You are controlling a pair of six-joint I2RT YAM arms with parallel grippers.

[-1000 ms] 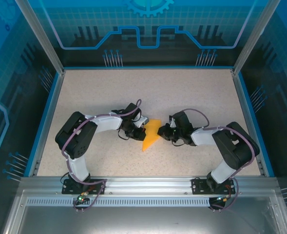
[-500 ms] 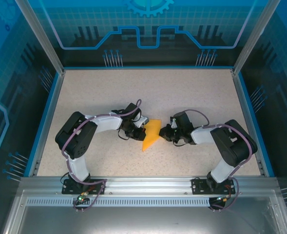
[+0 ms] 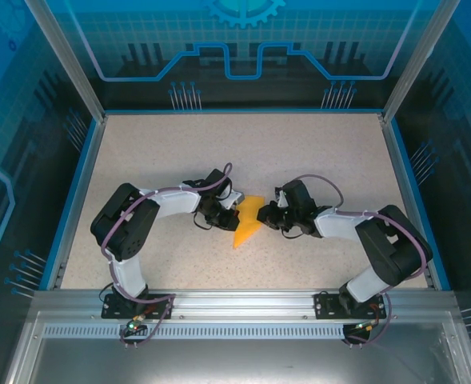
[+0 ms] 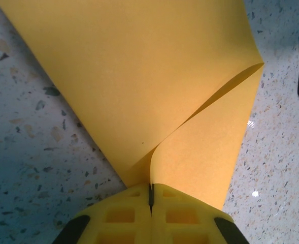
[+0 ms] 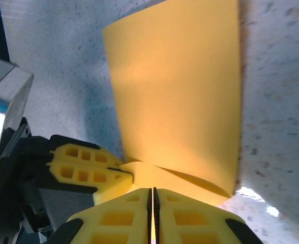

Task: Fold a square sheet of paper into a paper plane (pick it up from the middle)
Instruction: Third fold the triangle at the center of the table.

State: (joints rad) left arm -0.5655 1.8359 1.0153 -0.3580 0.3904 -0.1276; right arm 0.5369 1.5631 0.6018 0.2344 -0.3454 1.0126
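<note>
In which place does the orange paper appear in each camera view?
Top external: paper at the centre of the table.
Left wrist: paper upper middle, pinched in the left fingers below.
Right wrist: paper upper right, above the right fingers.
Shared landmark: the speckled table.

Orange-yellow sheet of paper (image 3: 248,221) lies partly folded, one flap curled up.

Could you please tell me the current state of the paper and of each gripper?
Thin orange-yellow sheet of paper: partly folded, one flap curling over in a loose bend, not pressed flat.
Left gripper: shut on the sheet, pinching it where the bend starts.
Right gripper: jaws slightly apart at the sheet's near edge, not pinching the paper.
</note>
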